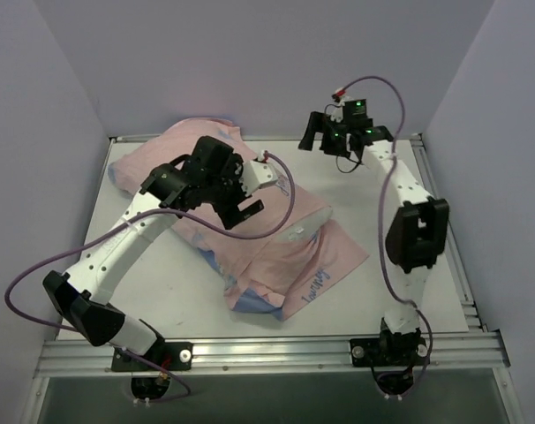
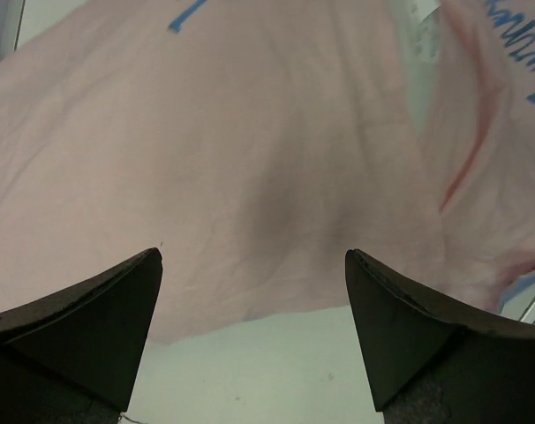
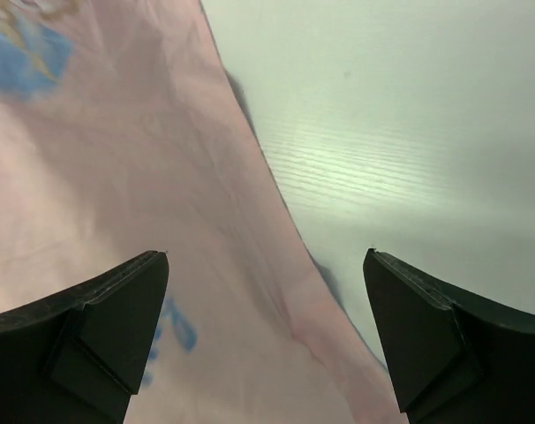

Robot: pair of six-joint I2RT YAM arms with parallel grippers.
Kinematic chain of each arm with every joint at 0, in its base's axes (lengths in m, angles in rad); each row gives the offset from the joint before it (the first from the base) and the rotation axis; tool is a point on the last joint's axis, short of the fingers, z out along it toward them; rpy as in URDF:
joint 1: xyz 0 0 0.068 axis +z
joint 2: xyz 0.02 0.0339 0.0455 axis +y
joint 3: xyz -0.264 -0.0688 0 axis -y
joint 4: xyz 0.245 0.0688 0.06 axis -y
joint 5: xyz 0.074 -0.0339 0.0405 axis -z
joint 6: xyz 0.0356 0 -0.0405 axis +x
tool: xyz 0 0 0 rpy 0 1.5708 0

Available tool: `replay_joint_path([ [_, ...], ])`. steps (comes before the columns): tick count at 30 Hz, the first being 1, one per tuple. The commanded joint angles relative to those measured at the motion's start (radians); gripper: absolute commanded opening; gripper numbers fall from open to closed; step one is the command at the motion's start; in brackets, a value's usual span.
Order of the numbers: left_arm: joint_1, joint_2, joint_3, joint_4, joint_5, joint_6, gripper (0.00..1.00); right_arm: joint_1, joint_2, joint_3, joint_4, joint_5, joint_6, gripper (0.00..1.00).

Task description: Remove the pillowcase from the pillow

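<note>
The pillowcase [image 1: 276, 256] lies pale pink side up, diagonally across the table from back left to front right. Blue shows at its front fold [image 1: 250, 303]. It bulges over the pillow, of which only a small white patch [image 1: 297, 235] shows at a gap. My left gripper [image 1: 241, 203] hovers open and empty over the middle of the cover. In the left wrist view [image 2: 254, 265] its fingers straddle the pink fabric's edge [image 2: 250, 177]. My right gripper [image 1: 319, 141] is open and empty, raised at the back right. It looks down on pink fabric [image 3: 144, 221] beside bare table.
The white table [image 1: 409, 300] is walled on three sides. A metal rail [image 1: 267, 349] runs along the front edge by the arm bases. The left arm's purple cable [image 1: 285, 208] loops over the cover.
</note>
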Motion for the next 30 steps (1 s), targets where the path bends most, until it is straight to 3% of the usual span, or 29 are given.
replay_joint_path([
  [1, -0.069, -0.012, 0.001, 0.089, 0.067, 0.017, 0.94, -0.017, -0.322, -0.173, -0.039, 0.212, -0.049, 1.00],
  [6, -0.187, 0.092, 0.033, 0.172, 0.020, -0.046, 0.94, -0.022, -0.709, -0.684, 0.179, 0.134, 0.100, 1.00],
  [9, -0.203, 0.182, 0.079, 0.242, -0.030, -0.109, 0.98, -0.019, -0.846, -0.918, 0.289, 0.050, 0.239, 1.00],
  [10, -0.204, 0.208, 0.105, 0.255, -0.055, -0.115, 0.96, -0.016, -0.877, -0.957, 0.299, 0.052, 0.270, 0.98],
  [11, -0.204, 0.231, 0.118, 0.264, -0.069, -0.123, 0.86, 0.003, -0.905, -1.029, 0.335, 0.063, 0.319, 0.97],
  [14, -0.206, 0.327, 0.145, 0.266, -0.043, -0.137, 0.81, 0.055, -1.008, -1.111, 0.379, 0.094, 0.376, 0.94],
  [16, -0.209, 0.347, 0.144, 0.278, -0.032, -0.143, 0.67, 0.078, -1.048, -1.162, 0.400, 0.102, 0.411, 0.90],
  [17, -0.212, 0.365, 0.147, 0.281, -0.041, -0.143, 0.59, 0.096, -1.049, -1.177, 0.414, 0.100, 0.421, 0.89],
  [18, -0.210, 0.373, 0.150, 0.281, -0.047, -0.144, 0.42, 0.104, -1.034, -1.214, 0.438, 0.091, 0.437, 0.89],
  [20, -0.209, 0.387, 0.161, 0.281, -0.069, -0.141, 0.28, 0.112, -0.991, -1.240, 0.541, 0.047, 0.467, 0.89],
  [21, -0.209, 0.390, 0.161, 0.279, -0.074, -0.137, 0.10, 0.116, -0.933, -1.251, 0.587, -0.008, 0.485, 0.89],
  [22, -0.209, 0.391, 0.161, 0.278, -0.078, -0.138, 0.03, 0.123, -0.902, -1.245, 0.637, -0.016, 0.493, 0.89],
  [30, -0.169, 0.385, 0.151, 0.358, -0.295, -0.274, 0.02, 0.152, -0.772, -1.226, 0.704, 0.016, 0.502, 0.88],
])
